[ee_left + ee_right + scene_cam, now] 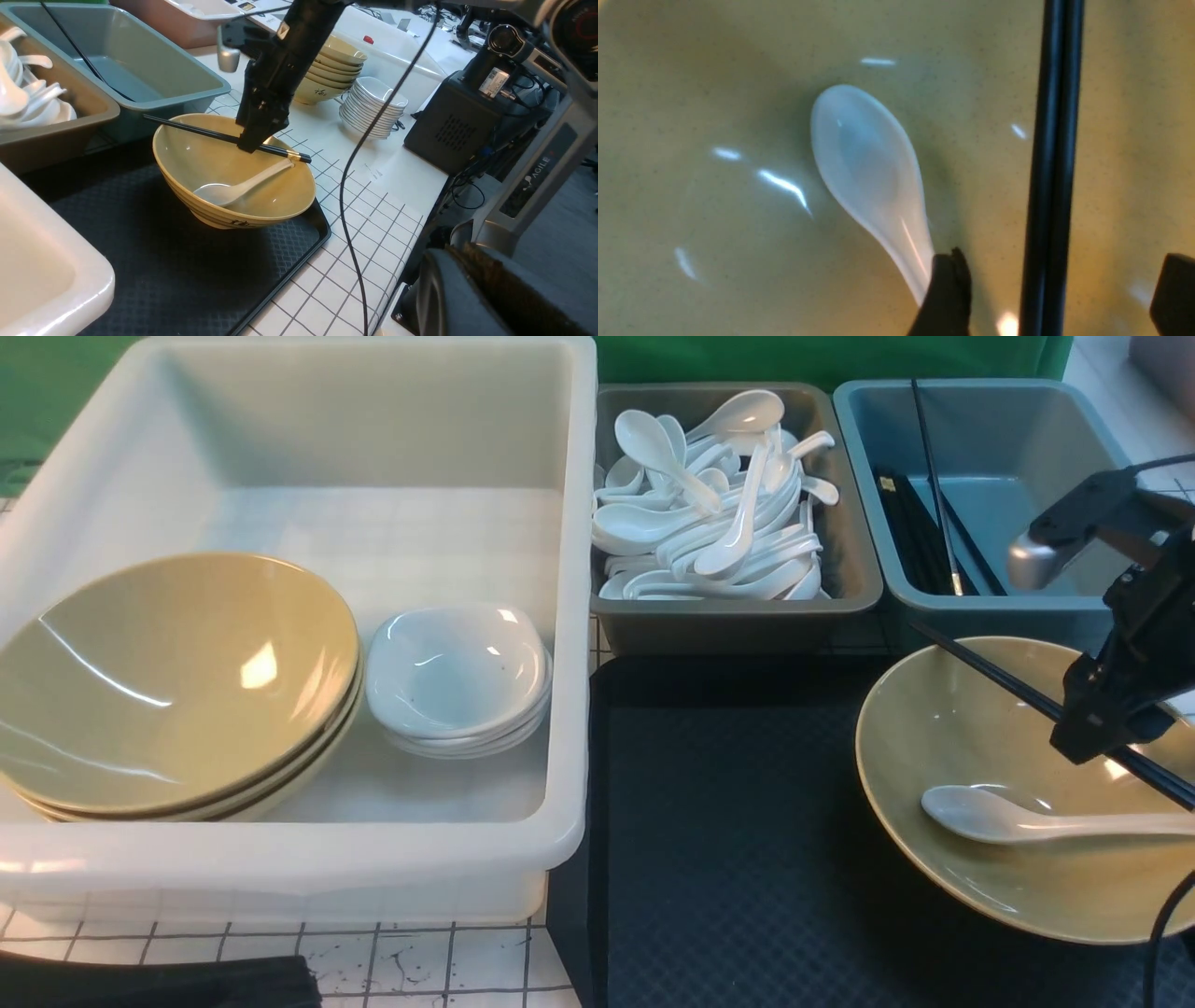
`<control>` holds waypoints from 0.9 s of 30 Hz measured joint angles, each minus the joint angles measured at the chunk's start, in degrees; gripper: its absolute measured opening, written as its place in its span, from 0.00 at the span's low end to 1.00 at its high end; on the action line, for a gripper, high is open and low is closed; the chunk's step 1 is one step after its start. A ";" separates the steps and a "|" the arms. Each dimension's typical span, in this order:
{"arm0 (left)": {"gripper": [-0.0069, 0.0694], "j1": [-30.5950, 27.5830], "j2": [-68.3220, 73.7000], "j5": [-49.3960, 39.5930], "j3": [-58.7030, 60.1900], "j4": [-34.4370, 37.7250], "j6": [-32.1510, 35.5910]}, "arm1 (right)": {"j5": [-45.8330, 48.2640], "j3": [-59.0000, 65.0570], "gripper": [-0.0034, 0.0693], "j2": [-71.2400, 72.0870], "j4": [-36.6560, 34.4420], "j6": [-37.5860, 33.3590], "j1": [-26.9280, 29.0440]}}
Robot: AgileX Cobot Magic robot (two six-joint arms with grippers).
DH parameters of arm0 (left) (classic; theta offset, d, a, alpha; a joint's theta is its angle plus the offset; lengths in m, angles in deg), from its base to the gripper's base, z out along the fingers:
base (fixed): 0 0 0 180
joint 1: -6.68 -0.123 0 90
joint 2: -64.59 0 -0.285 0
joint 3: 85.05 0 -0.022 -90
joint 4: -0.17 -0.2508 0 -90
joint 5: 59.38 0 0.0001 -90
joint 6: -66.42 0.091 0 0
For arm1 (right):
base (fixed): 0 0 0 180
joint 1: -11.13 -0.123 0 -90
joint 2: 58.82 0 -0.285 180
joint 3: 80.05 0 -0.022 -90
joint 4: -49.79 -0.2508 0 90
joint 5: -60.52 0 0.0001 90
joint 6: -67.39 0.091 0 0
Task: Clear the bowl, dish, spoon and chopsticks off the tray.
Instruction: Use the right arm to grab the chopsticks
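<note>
With my right gripper (pixel 1059 282) wide open and empty astride the long thin black chopsticks (pixel 1052 140), I'd centre it, then pinch both.

Left wrist view: "AGILE" in pale letters running along the grey post (pixel 537 177) of the rig. Only legible word. The bowl (pixel 233 186) has dark brush-style marks low on its outer wall, not readable. Same kind of marks on the stacked bowls (pixel 327 70) on the desk, unreadable. White sticker (pixel 493 81) above the black box (pixel 448 130), print too small. Front and right wrist views: no text.
</note>
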 joint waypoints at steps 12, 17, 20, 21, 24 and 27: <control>0.09 0.00 0.00 -0.06 0.00 0.11 0.84 | -0.73 0.00 0.77 -5.03 4.30 -1.77 0.00; 0.09 0.00 0.00 -0.11 0.00 0.11 0.84 | 1.23 -0.06 0.65 -6.67 4.34 -1.78 0.00; 0.09 0.00 0.00 -0.15 0.00 0.11 0.84 | 1.87 -0.06 0.54 -6.66 4.34 -1.78 0.00; 0.09 0.00 0.00 -0.27 0.00 0.11 0.84 | 2.41 -0.10 0.48 -6.66 4.34 -1.78 0.00; 0.09 0.00 0.00 -0.27 0.00 0.11 0.84 | 4.02 -0.10 0.31 -6.66 4.34 -1.78 0.00; 0.09 0.00 0.00 -0.27 0.00 0.11 0.84 | 5.01 -0.10 0.18 -5.98 4.34 -1.90 -0.11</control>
